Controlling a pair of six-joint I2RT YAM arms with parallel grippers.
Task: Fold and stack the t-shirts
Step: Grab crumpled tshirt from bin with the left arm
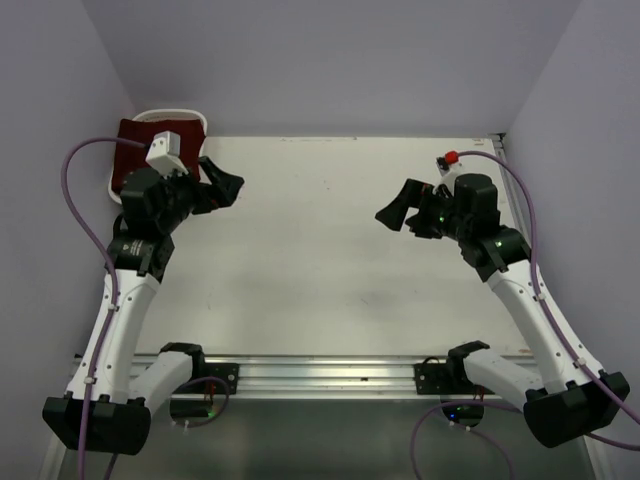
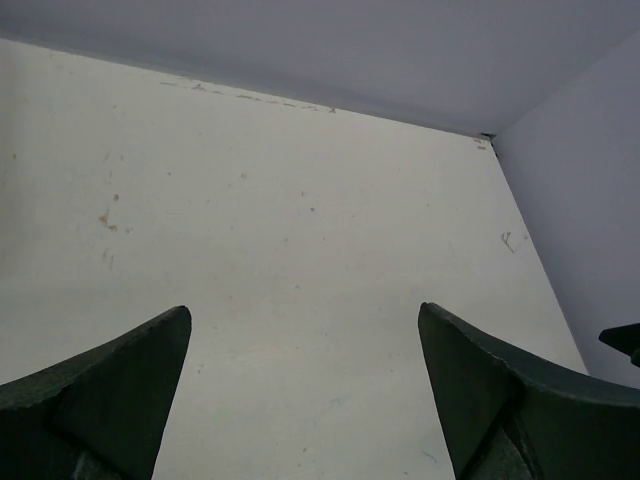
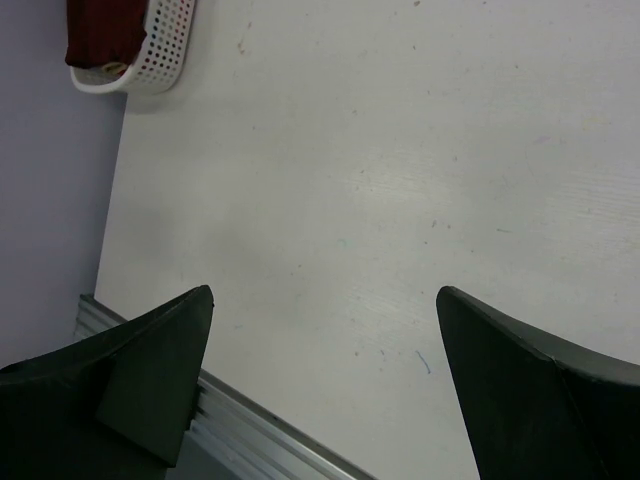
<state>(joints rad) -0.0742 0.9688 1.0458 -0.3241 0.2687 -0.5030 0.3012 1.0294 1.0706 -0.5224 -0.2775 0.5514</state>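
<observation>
A dark maroon t-shirt [image 1: 133, 140] lies bunched in the white basket [image 1: 180, 116] at the table's far left corner; in the right wrist view the same t-shirt [image 3: 105, 30] shows in the basket [image 3: 160, 55] at top left. My left gripper [image 1: 228, 185] hangs open just right of the basket, its fingers [image 2: 120, 380] wide apart over bare table. On the right side, my right gripper [image 1: 392, 212] is also open and points toward the middle, with nothing between its fingers [image 3: 520, 380]. No turquoise-blue shirt shows.
A small red-capped cable fitting sits on my right gripper. Walls close in the table [image 1: 320, 260] on the left, back and right. A metal rail [image 1: 320, 372] runs along the near edge, seen too in the right wrist view [image 3: 250, 425].
</observation>
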